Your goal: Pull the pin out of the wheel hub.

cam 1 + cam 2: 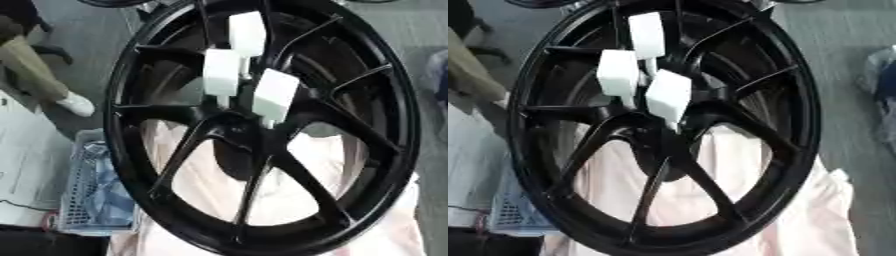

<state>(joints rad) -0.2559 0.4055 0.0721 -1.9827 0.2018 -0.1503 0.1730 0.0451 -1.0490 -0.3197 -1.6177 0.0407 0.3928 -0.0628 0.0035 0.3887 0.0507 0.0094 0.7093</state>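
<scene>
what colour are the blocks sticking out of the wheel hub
White blocks, three of them, against the black wheel; clearest in the left eye view.

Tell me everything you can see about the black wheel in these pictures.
The wheel is glossy black, looks like metal, with thin forked spokes running from a dark hub to a wide rim. It fills most of the view, tilted, resting on pale pink cloth that shows through the gaps. Three white blocks stand clustered at the hub on thin stems. No hand touches it.

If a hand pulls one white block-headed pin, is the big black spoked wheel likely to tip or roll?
Probably not roll: the black spoked wheel seems to lie on pale pink cloth. It looks rigid and heavy. The white block-headed pins stand at its hub, so it might shift slightly.
</scene>
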